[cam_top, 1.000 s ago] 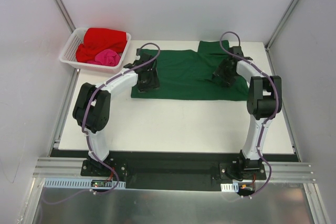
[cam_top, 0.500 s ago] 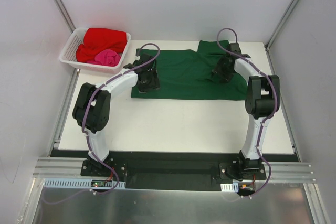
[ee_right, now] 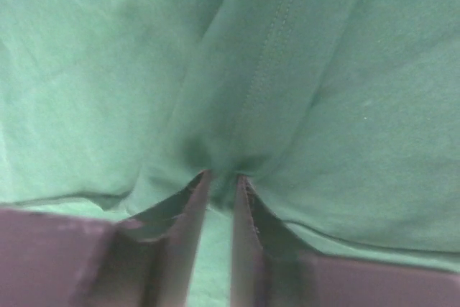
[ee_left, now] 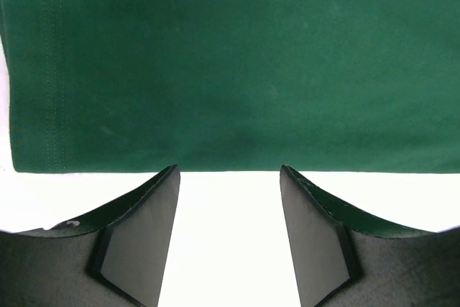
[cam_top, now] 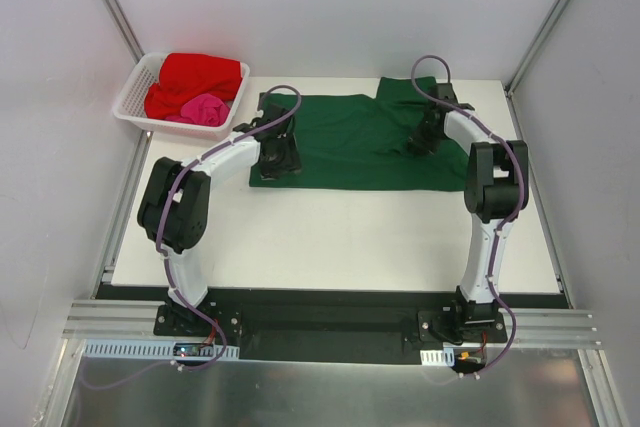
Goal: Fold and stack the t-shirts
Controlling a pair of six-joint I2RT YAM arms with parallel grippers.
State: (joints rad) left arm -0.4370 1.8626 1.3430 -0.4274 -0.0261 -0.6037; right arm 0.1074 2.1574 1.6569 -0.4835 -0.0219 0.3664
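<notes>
The dark green t-shirt (cam_top: pixel 350 142) lies spread flat across the back of the white table (cam_top: pixel 330 237). My left gripper (cam_top: pixel 278 157) stands open at its near left hem corner. In the left wrist view its fingertips (ee_left: pixel 228 170) sit over bare table just short of the hem of the green cloth (ee_left: pixel 230 70), with nothing between them. My right gripper (cam_top: pixel 425 137) is low on the shirt's right part by a sleeve seam. Its jaws (ee_right: pixel 221 175) are pinched on a small fold of green cloth (ee_right: pixel 345 106). The red t-shirt (cam_top: pixel 195 77) and pink t-shirt (cam_top: pixel 203 108) lie bunched in the basket.
The white lattice basket (cam_top: pixel 128 102) sits off the table's back left corner. Grey walls and metal posts close in the left, right and back sides. The arms' bases stand on the black rail at the near edge.
My right gripper has slid a little farther back over the green shirt and narrowed its jaws onto a fold of cloth. The left gripper has barely moved and stays open.
</notes>
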